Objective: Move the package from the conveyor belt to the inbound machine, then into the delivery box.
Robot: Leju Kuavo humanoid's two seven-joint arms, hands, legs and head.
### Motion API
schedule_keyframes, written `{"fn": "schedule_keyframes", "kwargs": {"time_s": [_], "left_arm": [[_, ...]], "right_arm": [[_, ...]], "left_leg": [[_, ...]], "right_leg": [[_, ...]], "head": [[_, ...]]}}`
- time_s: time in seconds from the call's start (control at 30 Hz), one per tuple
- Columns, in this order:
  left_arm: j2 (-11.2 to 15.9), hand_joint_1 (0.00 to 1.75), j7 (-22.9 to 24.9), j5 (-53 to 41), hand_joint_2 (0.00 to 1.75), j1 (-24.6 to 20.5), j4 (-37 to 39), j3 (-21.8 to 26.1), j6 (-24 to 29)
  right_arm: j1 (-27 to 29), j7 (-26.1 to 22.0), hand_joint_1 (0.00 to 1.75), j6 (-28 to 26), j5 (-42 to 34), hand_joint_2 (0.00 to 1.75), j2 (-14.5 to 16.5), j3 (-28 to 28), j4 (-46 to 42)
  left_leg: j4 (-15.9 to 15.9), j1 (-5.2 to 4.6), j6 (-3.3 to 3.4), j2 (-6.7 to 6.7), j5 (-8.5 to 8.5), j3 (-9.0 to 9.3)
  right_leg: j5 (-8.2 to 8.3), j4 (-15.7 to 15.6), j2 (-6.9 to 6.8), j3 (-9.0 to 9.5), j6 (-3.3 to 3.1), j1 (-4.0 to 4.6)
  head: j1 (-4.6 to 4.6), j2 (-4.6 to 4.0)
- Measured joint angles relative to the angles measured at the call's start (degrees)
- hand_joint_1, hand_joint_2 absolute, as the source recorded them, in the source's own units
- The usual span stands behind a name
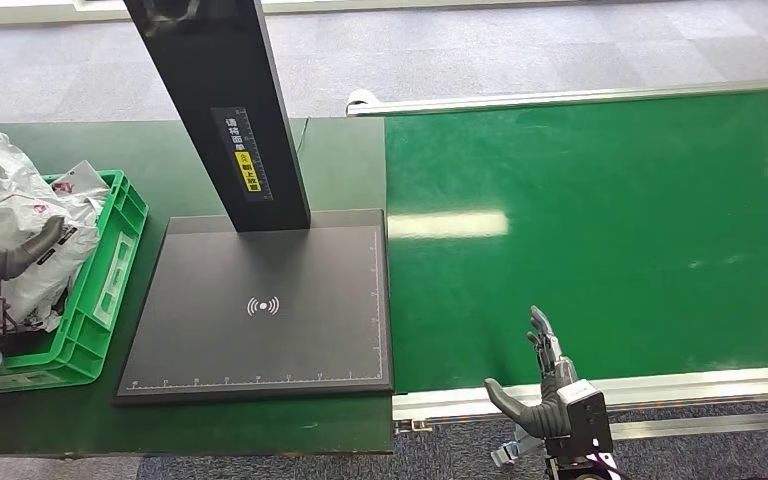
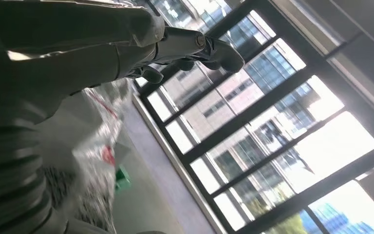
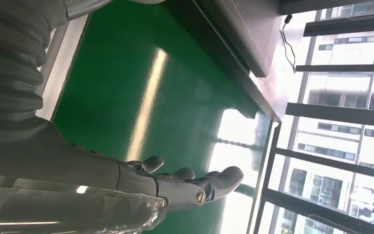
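Observation:
Grey plastic packages (image 1: 20, 200) lie heaped in the green delivery box (image 1: 110, 270) at the far left. My left hand (image 1: 0, 255) hangs just over that heap with its fingers apart and nothing gripped. In the left wrist view the left hand (image 2: 175, 48) stretches out above a crinkled package (image 2: 100, 141). My right hand (image 1: 545, 385) is at the near edge of the green conveyor belt (image 1: 600, 230), fingers spread and holding nothing. The right wrist view shows the right hand (image 3: 175, 183) held flat over the belt (image 3: 126, 87).
The inbound machine's black scan plate (image 1: 260, 310) lies between the box and the belt, with its black post (image 1: 230, 110) rising at the back. A metal rail (image 1: 600, 390) runs along the belt's near side. Large windows (image 2: 272, 126) stand beyond.

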Motion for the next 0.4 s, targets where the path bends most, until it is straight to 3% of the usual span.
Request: {"fn": "schedule_keyframes", "kwargs": {"time_s": [0.27, 0.4], "left_arm": [[-9.55, 0.0, -0.69, 4.85, 1.75, 12.01, -16.85, -10.46, -4.14], [-11.86, 0.0, -0.53, 5.36, 1.75, 14.84, -20.45, -13.19, -4.7]], "right_arm": [[-0.03, 1.49, 0.0, 1.3, 1.66, 1.75, 0.96, -0.36, -0.64], [-0.1, 1.78, 0.0, 1.85, 1.99, 1.75, 1.28, -0.36, -0.84]], "left_leg": [[0.0, -0.05, 0.05, -0.03, -0.08, -0.01], [0.0, -0.05, 0.06, -0.07, -0.08, 0.0]], "right_leg": [[-0.01, -0.01, -0.01, 0.01, 0.02, -0.05], [-0.02, -0.01, -0.02, 0.01, 0.02, -0.04]], "head": [[0.01, 0.0], [-0.01, 0.0]]}}
